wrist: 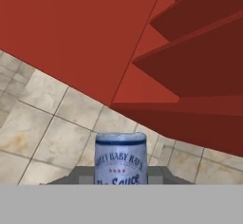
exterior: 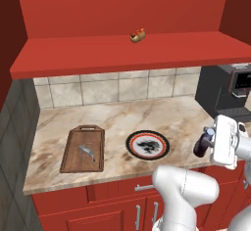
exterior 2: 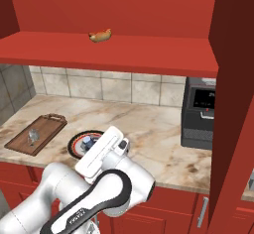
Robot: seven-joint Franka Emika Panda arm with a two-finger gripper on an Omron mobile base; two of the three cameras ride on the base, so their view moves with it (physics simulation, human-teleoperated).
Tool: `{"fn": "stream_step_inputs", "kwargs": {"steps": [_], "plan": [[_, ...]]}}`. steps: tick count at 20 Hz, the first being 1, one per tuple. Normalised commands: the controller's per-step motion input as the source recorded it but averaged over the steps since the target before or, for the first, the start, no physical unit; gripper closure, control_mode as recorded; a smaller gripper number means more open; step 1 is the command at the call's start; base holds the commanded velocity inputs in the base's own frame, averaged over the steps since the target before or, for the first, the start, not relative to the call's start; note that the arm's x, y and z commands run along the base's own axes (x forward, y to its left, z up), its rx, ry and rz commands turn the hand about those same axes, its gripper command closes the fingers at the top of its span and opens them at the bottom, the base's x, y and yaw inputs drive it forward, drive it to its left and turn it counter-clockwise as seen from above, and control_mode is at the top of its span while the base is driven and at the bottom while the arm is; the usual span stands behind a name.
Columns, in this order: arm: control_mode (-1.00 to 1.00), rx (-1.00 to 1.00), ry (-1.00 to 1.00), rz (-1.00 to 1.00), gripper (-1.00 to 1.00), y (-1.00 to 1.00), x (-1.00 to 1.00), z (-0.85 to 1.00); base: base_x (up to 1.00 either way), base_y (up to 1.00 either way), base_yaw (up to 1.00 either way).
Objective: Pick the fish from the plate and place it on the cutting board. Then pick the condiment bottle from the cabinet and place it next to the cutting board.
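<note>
We judged the first half of the task done, since the fish (exterior: 87, 151) lay on the cutting board (exterior: 83, 149) and the plate (exterior: 147, 144) just to the board's right carried nothing but its black painted motif. The step in hand was the second one: the gripper (exterior: 212, 144) was clamped on the condiment bottle (exterior: 202, 145), which hung in the air over the counter (exterior: 162, 117) to the right of the plate, well apart from the board. In the hand view the bottle's label (wrist: 120, 163) sat squarely between the fingers, so the hold looked centred to us. In the right base view we could make out the bottle (exterior 2: 90, 142) in front of the plate, with the white hand just beside it. The next move, as we saw it, called for carrying the bottle leftward across the plate toward the board, bringing it upright, and lowering it onto bare marble beside the board's edge without knocking the plate or the board. The cabinet (exterior: 122, 54) had its shelf open, and the one thing we saw on it was a small hot dog (exterior: 138, 35) toward the back.
</note>
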Motion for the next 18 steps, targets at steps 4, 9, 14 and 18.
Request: {"fn": "stream_step_inputs", "kwargs": {"steps": [4,9,14,18], "plan": [[-1.0,0.0,0.0,0.0,1.0,-0.07,0.15,-0.18,0.0,0.0,0.0],[-1.0,0.0,0.0,0.0,1.0,-0.08,0.16,-0.16,0.0,0.0,0.0],[-1.0,0.0,0.0,0.0,1.0,-0.07,0.2,-0.13,0.0,0.0,0.0],[-1.0,0.0,0.0,0.0,1.0,-0.08,0.23,-0.12,0.0,0.0,0.0]]}}
